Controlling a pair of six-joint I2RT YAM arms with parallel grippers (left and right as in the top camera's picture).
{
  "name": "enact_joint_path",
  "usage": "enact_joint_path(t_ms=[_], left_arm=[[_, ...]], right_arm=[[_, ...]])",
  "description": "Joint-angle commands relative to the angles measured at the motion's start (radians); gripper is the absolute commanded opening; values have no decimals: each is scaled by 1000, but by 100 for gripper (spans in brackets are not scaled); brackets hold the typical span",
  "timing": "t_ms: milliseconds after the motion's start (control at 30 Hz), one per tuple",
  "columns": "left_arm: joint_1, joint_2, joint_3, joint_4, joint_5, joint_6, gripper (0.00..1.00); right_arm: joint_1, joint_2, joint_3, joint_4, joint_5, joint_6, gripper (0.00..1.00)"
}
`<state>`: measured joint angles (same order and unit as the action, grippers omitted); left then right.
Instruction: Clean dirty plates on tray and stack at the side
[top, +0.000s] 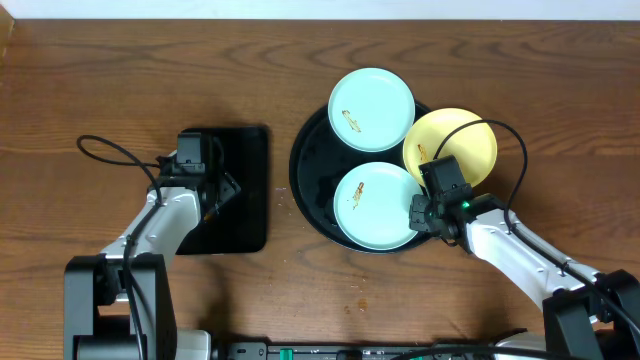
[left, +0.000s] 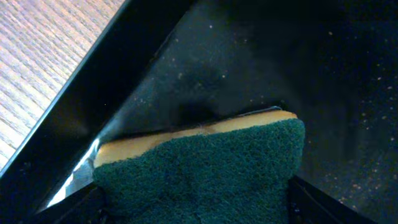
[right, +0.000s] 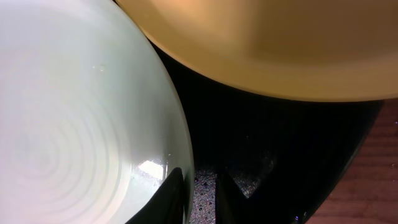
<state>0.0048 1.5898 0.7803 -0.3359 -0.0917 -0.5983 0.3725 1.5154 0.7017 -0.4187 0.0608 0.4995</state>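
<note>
Three plates (top: 372, 110) are sitting on the tray (top: 308, 178); right gripper (top: 420, 212) is straddling one blue plate's rim. Left of the tray, left gripper (top: 208, 190) is straddling the sponge (left: 199, 168), grip unclear; next, probably carrying it across.

My left arm (top: 150, 225) runs up from the near left corner of the table, and the left gripper (top: 207, 190) points down over the table's left half. Its fingers (left: 314, 202) flank a sponge (left: 199, 168); I cannot tell whether they press it. My right arm (top: 520, 250) reaches in from the near right corner, slanting toward the table's middle. The right gripper (top: 424, 212) is nearly closed, its fingers (right: 169, 198) astride the rim of the nearer aqua plate (top: 372, 205).
</note>
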Motion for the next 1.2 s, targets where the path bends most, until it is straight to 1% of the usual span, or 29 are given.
enact_joint_path(t_ms=[0, 133, 200, 267, 367, 467, 600, 800, 867, 933, 1067, 1133, 1167], left_arm=[[3, 11, -16, -5, -6, 7, 81], [3, 12, -24, -2, -6, 7, 73], [3, 13, -24, -2, -6, 7, 63], [3, 16, -24, -2, -6, 7, 57], [3, 22, -24, -2, -6, 7, 52], [3, 29, -24, -2, -6, 7, 51], [3, 50, -24, -1, -6, 7, 47], [3, 76, -24, 10, -6, 7, 42], [3, 76, -24, 11, -6, 7, 32], [3, 76, -22, 15, -6, 16, 24], [4, 60, -2, 13, -6, 34, 19], [3, 35, 10, 13, -6, 45, 8], [3, 20, 13, 13, -6, 44, 8]], right_arm=[[8, 6, -5, -1, 17, -7, 16], [8, 6, -5, -1, 17, -7, 16], [8, 6, -5, 0, 17, -7, 16], [8, 6, -4, 0, 17, -7, 16], [8, 6, -5, -1, 17, -7, 16], [8, 6, -5, -1, 17, -8, 16], [8, 6, -5, 0, 17, -8, 16], [8, 6, -5, -1, 17, -8, 16], [8, 6, -5, -1, 17, -8, 16], [8, 6, -5, -1, 17, -8, 16], [8, 6, -5, -1, 17, -7, 16], [8, 6, -5, -1, 17, -7, 16], [8, 6, -5, -1, 17, -7, 16]])
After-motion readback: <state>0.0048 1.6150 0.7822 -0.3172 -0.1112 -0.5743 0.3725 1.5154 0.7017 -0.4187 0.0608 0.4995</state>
